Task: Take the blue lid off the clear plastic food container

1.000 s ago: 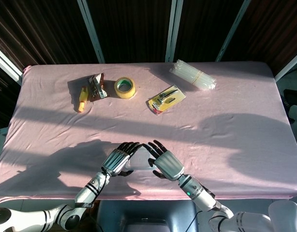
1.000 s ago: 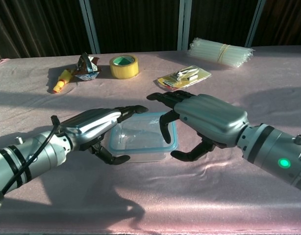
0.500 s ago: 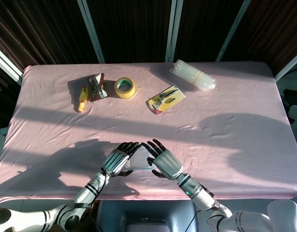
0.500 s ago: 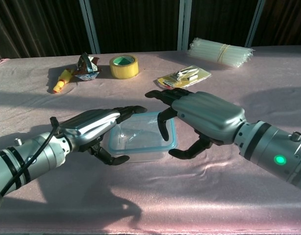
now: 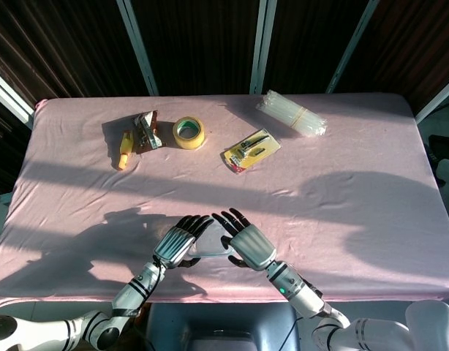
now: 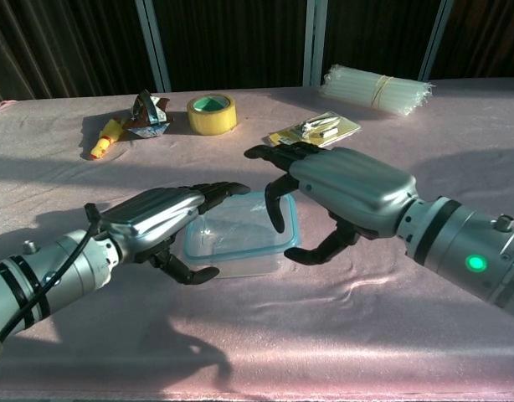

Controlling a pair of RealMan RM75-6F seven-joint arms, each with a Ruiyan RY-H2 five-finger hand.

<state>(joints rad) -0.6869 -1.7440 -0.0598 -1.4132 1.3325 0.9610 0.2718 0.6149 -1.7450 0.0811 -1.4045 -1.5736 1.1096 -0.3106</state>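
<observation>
A clear plastic food container [image 6: 237, 241] with its blue-rimmed lid [image 6: 292, 224] on sits on the pink cloth near the table's front edge. In the head view the container [image 5: 208, 249] is mostly hidden between the two hands. My left hand [image 6: 162, 216] hovers at its left side, fingers stretched over the left rim and thumb low by the front corner. My right hand [image 6: 344, 189] arches over the right rim, fingers curved down above the lid and thumb beside the right wall. Neither the left hand [image 5: 178, 242] nor the right hand [image 5: 248, 241] plainly grips anything.
At the back of the table lie a yellow tape roll [image 6: 212, 113], a crumpled wrapper [image 6: 148, 113], a small yellow item [image 6: 105, 136], a carded pack [image 6: 316, 130] and a bundle of clear sticks [image 6: 376, 90]. Pink cloth [image 6: 265, 335] covers the table.
My right hand has shifted left and slightly up, its fingers now further over the lid. The left hand has barely moved. The container stays in place.
</observation>
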